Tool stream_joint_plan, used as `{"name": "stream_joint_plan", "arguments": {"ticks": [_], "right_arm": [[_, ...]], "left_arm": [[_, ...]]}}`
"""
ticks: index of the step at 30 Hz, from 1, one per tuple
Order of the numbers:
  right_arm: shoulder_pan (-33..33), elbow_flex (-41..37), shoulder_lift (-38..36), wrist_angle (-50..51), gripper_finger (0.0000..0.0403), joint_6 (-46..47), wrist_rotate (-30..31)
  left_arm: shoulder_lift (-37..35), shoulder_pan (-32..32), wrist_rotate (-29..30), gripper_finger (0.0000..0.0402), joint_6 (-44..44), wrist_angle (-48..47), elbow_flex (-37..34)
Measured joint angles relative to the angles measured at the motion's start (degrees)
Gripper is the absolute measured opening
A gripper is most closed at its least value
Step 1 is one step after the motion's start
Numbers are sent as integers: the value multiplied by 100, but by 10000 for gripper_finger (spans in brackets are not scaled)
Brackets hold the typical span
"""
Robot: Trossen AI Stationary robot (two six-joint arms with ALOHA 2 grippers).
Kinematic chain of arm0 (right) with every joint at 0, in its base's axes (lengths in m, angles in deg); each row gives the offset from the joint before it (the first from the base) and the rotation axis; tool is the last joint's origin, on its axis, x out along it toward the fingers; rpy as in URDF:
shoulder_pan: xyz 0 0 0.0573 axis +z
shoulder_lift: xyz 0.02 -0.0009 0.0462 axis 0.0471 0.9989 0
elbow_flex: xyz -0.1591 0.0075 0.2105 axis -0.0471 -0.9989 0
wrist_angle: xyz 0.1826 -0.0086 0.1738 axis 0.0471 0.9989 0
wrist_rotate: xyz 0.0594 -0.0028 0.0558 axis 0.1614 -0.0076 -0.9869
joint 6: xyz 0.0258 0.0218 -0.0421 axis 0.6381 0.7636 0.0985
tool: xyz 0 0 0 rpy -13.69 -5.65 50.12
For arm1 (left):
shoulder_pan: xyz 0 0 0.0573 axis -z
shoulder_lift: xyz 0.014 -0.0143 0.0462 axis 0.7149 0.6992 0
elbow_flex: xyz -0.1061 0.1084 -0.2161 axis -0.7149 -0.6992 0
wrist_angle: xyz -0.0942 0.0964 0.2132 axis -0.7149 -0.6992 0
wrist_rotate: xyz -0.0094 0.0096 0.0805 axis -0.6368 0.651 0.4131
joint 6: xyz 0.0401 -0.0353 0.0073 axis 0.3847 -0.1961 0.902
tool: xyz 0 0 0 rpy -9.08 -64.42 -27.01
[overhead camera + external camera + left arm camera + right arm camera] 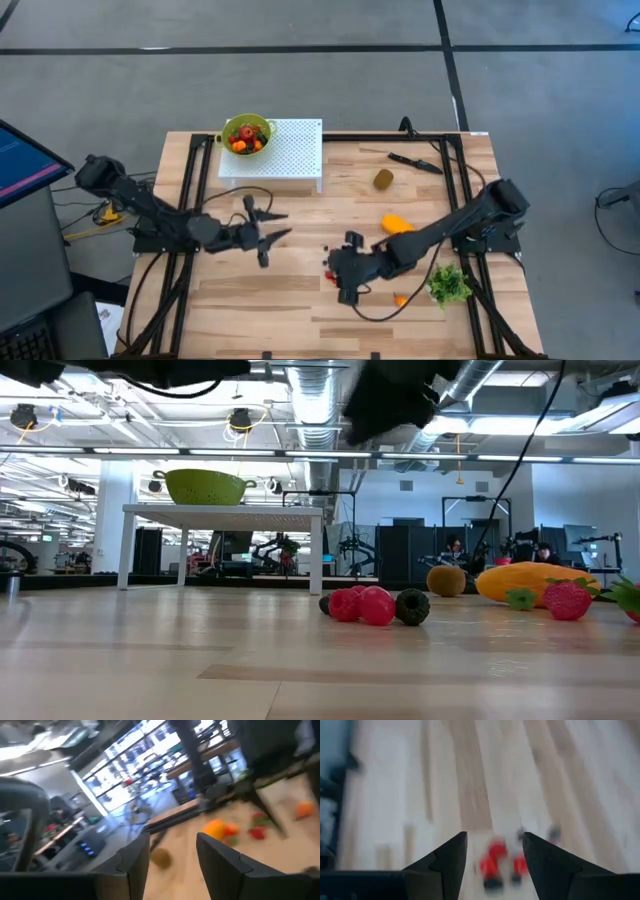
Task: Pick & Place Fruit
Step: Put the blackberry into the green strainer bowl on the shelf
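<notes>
A few small red berries [362, 604] and a dark one [412, 607] lie on the wooden table near its middle. My right gripper [494, 865] hangs open above them [328, 268], tilted down and touching nothing. A brownish kiwi [384, 179] and an elongated orange fruit [397, 224] rest on the table farther right. A small orange piece [400, 299] lies near the front right. My left gripper [272, 225] stands open left of centre, level, with nothing between its fingers. A green colander [246, 135] holding several fruit pieces stands on a white perforated stand [290, 155].
A green leafy bunch [450, 285] lies at the right, by my right arm. A black knife [415, 160] lies at the far right. A strawberry [567, 600] sits beside the orange fruit. Bare wood stretches along the near edge and the left half of the table.
</notes>
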Motion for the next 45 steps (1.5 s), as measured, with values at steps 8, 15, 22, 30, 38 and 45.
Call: {"name": "stream_joint_plan", "arguments": {"ticks": [8, 15, 22, 30, 38, 45], "right_arm": [[396, -11, 807, 478, 188, 1042, -1], [348, -11, 1009, 525, 181, 1099, 0], [182, -71, 1009, 577, 185, 1159, -20], [170, -318, 1007, 280, 189, 1161, -41], [138, -561, 1108, -204, 187, 1161, -80], [130, -610, 1320, -384, 175, 1058, -205]], "left_arm": [[2, 378, -273, 154, -542, -190, 0], [-1, 417, -257, 154, -549, -192, 0], [-1, 417, -257, 154, -551, -190, 0], [-1, 415, -257, 154, -551, -191, 0], [-1, 415, -259, 154, -553, -191, 0], [-1, 415, -260, 154, -553, -198, 0]]}}
